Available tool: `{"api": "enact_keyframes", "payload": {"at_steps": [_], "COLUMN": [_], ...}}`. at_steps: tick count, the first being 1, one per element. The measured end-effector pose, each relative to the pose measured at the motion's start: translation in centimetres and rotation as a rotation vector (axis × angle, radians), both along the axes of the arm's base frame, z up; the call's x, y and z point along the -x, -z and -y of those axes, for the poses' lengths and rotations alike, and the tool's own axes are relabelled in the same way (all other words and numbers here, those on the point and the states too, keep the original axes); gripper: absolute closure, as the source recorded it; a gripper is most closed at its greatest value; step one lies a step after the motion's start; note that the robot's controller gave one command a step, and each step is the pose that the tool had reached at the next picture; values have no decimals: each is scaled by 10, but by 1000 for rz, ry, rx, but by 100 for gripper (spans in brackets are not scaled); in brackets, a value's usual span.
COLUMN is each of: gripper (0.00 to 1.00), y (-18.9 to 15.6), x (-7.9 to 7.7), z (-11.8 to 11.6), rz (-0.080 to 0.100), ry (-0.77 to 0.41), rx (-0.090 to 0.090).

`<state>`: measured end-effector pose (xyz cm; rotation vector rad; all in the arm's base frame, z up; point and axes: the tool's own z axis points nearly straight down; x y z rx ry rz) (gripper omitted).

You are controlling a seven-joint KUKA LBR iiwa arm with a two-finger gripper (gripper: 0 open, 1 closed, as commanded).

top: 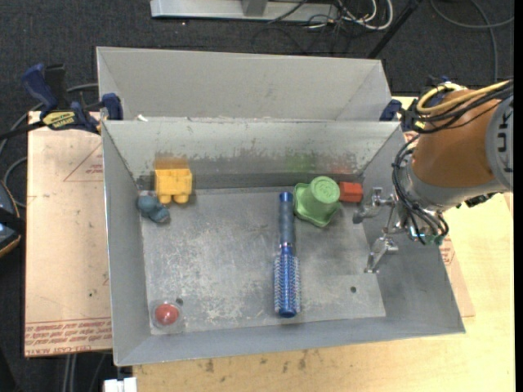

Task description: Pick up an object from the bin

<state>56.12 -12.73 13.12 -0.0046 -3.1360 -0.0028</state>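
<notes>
Dark carpet strewn with cables surrounds the grey metal bin (pixel 245 149), whose sloped walls leave wide bare floor through the middle and along the right. Near the right wall the gripper (pixel 378 233) hangs with its fingers spread apart, nothing between them and bare metal beneath. Nearest it, by the back wall, lie a small orange-red block (pixel 350 192) and, just beside that, a green cup (pixel 316 200). A blue brush (pixel 286 260) lies mid-floor. A yellow block (pixel 172 182) and a grey-blue lump (pixel 153 209) sit side by side at the left, with a red ball (pixel 167 314) well apart from them.
</notes>
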Motion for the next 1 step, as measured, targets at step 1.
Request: {"api": "enact_keyframes", "payload": {"at_steps": [1], "gripper": [0], "y": [9], "x": [-71], "z": [-81], "rz": [14], "ry": [18], "rx": [-2]}}
